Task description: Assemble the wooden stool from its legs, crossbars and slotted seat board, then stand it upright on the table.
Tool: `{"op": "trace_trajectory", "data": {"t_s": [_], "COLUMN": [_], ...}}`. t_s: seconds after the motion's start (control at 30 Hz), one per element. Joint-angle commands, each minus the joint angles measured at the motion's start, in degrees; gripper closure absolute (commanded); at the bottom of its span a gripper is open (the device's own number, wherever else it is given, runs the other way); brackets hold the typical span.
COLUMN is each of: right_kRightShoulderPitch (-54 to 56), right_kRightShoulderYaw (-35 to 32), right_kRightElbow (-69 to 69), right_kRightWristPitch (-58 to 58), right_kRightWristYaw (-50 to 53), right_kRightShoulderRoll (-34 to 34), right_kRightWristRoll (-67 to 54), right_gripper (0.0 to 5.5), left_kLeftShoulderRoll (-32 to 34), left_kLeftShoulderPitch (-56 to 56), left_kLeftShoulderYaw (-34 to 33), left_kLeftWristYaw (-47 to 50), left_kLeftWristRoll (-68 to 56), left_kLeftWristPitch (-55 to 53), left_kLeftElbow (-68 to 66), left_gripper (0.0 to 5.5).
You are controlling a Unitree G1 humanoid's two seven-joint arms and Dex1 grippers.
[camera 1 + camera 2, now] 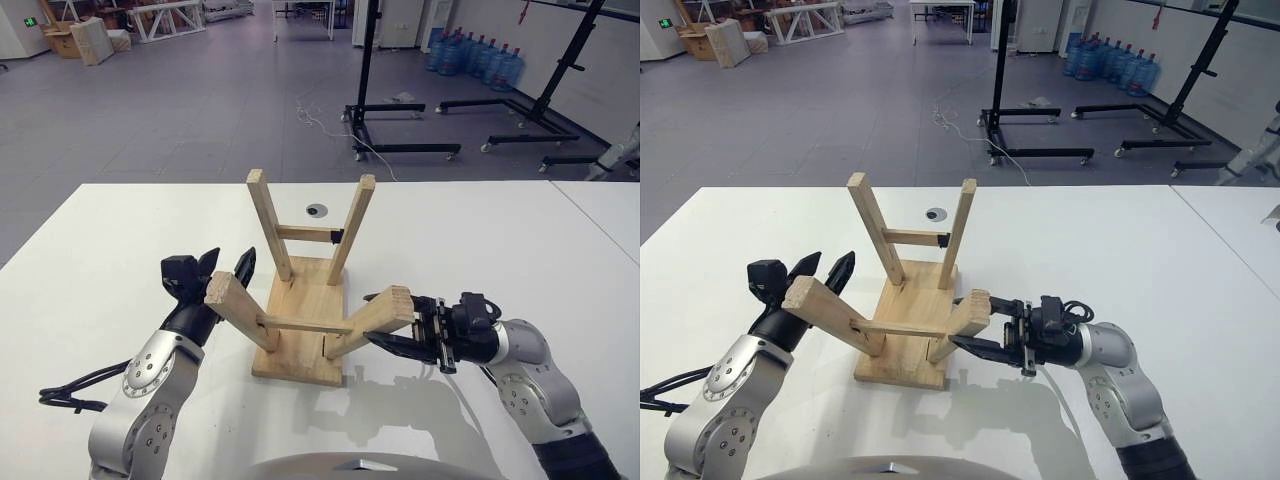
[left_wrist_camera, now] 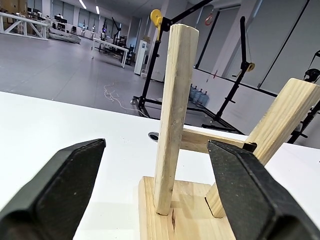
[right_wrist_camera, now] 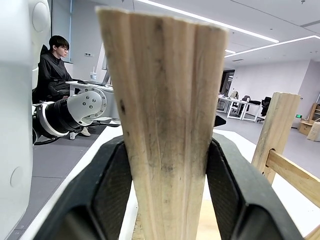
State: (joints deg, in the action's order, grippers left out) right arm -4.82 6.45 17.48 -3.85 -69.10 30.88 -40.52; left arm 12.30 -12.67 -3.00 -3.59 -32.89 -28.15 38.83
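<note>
Upturned stool (image 1: 300,352) on tabletop (image 1: 500,230), right fingers (image 1: 395,347) tight around near right leg (image 1: 385,310), left fingers (image 1: 246,268) spread beside near left leg (image 1: 238,305).

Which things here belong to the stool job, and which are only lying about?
Job: seat board, crossbars, legs, left gripper, right gripper clamping the near right leg.
Lying about: black stands, water bottles, floor cable.

- We saw the left gripper (image 2: 156,148) spread wide.
- An upright leg (image 2: 175,100) stood at twelve o'clock on the seat board (image 2: 187,216).
- A crossbar (image 2: 206,140) joined it to a tilted leg (image 2: 280,120).
</note>
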Motion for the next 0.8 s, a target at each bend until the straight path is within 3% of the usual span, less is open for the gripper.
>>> {"op": "trace_trajectory", "data": {"t_s": [0.03,0.3,0.6,0.8], "right_kRightShoulderPitch": [0.6,3.3,4.7,4.5], "right_kRightShoulderYaw": [4.9,10.2,15.9,20.4], "right_kRightElbow": [1.2,1.9,-6.5,-5.2], "right_kRightWristPitch": [6.4,17.4,17.1,23.4], "right_kRightWristYaw": [2.6,5.1,5.3,4.8], "right_kRightShoulderRoll": [1.0,4.2,4.2,7.6], "right_kRightWristRoll": [5.2,4.8,10.2,11.2], "right_gripper": [3.47,3.47,3.47,3.47], "left_kLeftShoulderRoll": [0.2,0.0,0.3,-0.7], "left_kLeftShoulderPitch": [1.8,3.0,4.0,4.3], "left_kLeftShoulderYaw": [3.1,3.9,4.1,4.1], "left_kLeftWristYaw": [-1.6,-2.1,-2.7,-2.8], "left_kLeftWristRoll": [0.5,1.0,0.9,0.2], "left_kLeftWristPitch": [-2.0,-2.4,-3.4,-3.7], "left_kLeftElbow": [-0.6,-1.0,-1.4,-2.7], "left_gripper": [1.76,1.76,1.76,1.76]}}
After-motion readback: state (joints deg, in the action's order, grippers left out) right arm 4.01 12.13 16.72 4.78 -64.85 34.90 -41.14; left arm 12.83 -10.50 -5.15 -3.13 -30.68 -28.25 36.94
